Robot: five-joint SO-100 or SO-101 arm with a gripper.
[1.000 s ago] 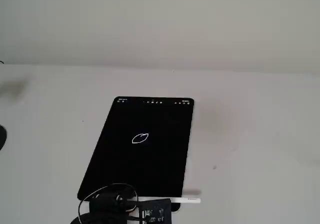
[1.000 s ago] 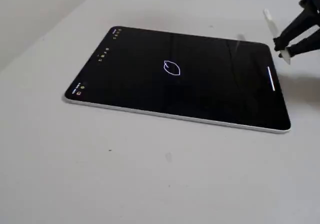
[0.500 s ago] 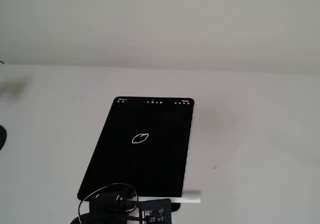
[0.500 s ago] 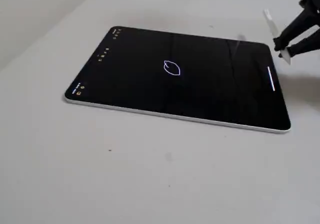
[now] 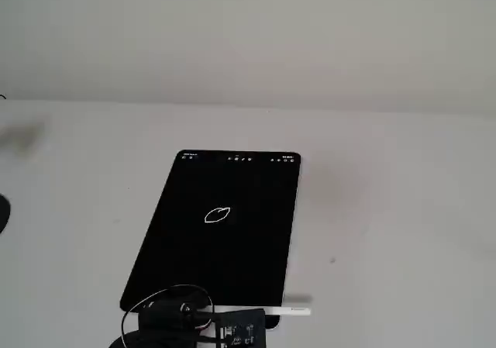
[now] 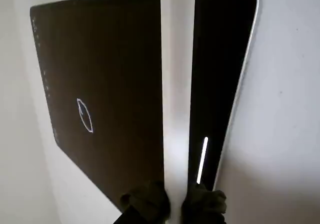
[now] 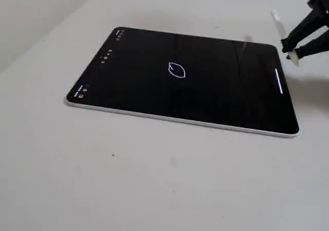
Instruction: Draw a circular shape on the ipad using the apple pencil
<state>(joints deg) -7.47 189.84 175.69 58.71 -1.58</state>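
The ipad [image 7: 154,82] lies flat on the pale worktop [image 7: 128,179], screen up, so a tip can press on it. Near the screen's middle sits the circular shape [image 7: 176,70], a closed, lopsided white outline, so the drawing looks done. At the right of that fixed view, off the tablet's short edge, the gripper [image 7: 291,50] is clamped on the apple pencil [image 7: 277,21], holding it clear of the glass. In the wrist view the white shaft [image 6: 177,109] runs lengthwise between both fingers [image 6: 145,204].
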